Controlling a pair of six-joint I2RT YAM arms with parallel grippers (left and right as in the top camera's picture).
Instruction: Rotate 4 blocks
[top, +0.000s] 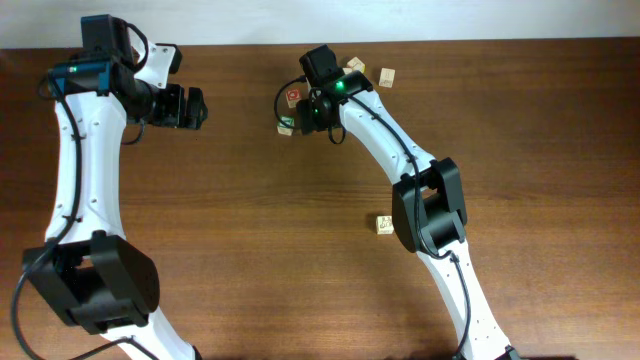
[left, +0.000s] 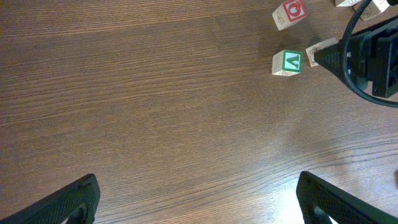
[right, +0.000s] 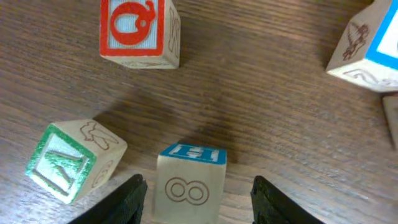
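Between the right gripper's (right: 199, 186) fingers sits a blue-top block (right: 190, 177), with the jaws parted, a gap on each side and nothing gripped. I judge I'm between turns. Next I should square the fingers to the blue-top block's faces, close and twist. My left gripper (left: 199, 202) hangs wide open and empty, well apart. Overhead hides the blue-top block under the wrist, but it alone shows a lone block (top: 385, 226) beside the right arm.
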